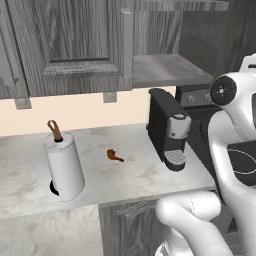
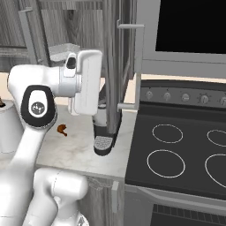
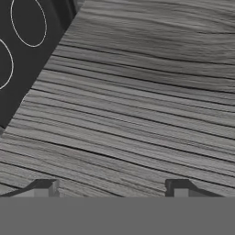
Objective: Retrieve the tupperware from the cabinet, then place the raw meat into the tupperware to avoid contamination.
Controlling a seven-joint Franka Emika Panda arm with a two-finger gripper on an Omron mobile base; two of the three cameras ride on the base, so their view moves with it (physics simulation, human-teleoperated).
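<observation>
Paper-towel roll (image 1: 63, 167): stands at the left of the surface (image 1: 135, 175), well apart from the arm; little risk of a knock.
Raw meat (image 1: 114, 156): lies bare on the surface between the roll and the coffee machine (image 1: 169, 131); a low sweep of the arm could push it.
Cabinet (image 1: 75, 45): door open, grey shelf (image 1: 167, 69) showing; I cannot make out the tupperware anywhere.
Gripper (image 3: 110, 192): fingertips apart, nothing between them, facing wood grain at close range; going forward could ram the panel.
Stove (image 2: 185, 150): right of the surface, beside the arm's swing.
</observation>
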